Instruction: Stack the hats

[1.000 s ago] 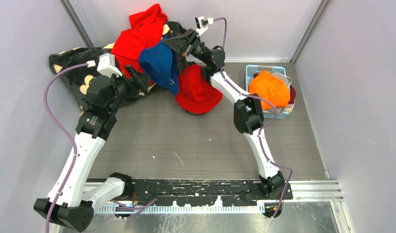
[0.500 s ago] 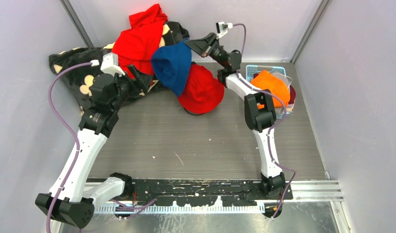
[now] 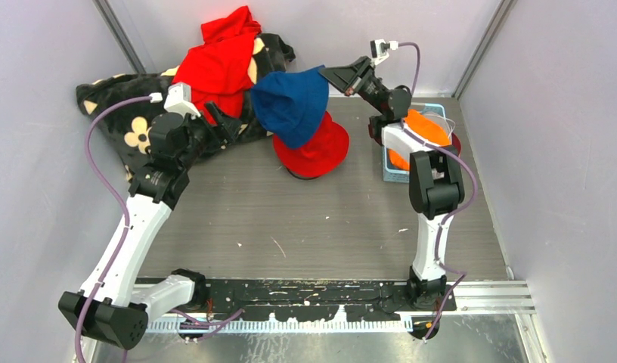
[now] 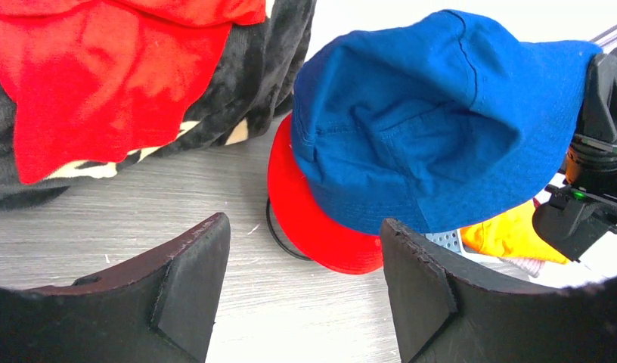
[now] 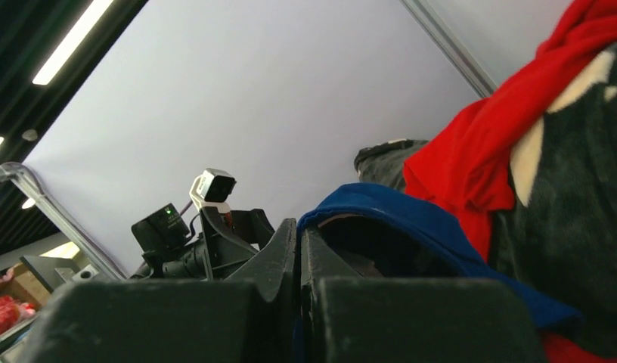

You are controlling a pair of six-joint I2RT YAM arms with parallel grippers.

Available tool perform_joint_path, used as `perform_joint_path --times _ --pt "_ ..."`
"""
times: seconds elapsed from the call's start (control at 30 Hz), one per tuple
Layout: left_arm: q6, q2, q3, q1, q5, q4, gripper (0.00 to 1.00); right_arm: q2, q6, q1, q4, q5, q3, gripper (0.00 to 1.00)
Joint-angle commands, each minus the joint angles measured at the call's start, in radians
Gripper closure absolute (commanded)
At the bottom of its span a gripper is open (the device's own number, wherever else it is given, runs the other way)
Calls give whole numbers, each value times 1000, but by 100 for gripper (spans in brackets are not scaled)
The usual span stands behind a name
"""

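Note:
My right gripper [image 3: 326, 73] is shut on the brim of a blue hat [image 3: 294, 102], which hangs in the air over the back of a red hat [image 3: 318, 153] lying on the table. The wrist view shows the blue hat's [image 5: 411, 219] edge pinched between the closed fingers of that gripper [image 5: 299, 242]. My left gripper [image 3: 224, 123] stands open and empty to the left, facing the blue hat [image 4: 419, 128] and the red hat [image 4: 320, 231]. The left gripper [image 4: 305, 295] has nothing between its fingers. An orange hat [image 3: 423, 125] sits in a basket.
A light blue basket [image 3: 392, 172] at the back right holds the orange hat, with maroon fabric [image 3: 455, 145] at its right side. A bright red garment [image 3: 215, 64] lies on a black flowered blanket [image 3: 120, 113] at the back left. Walls close in on three sides.
The right gripper has carried the blue hat to the right, from beside the red garment to above the red hat. The left gripper has shifted slightly and stayed open.

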Motion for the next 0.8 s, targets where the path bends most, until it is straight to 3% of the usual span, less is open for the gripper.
perform_joint_path --times 0.0,0.77 --pt "-10 0 -2 7 27 74 28 -133 -20 -50 29 -35 -128 99" --pt "-31 62 0 6 79 132 29 -289 -382 -135 -429 -68 -512 99"
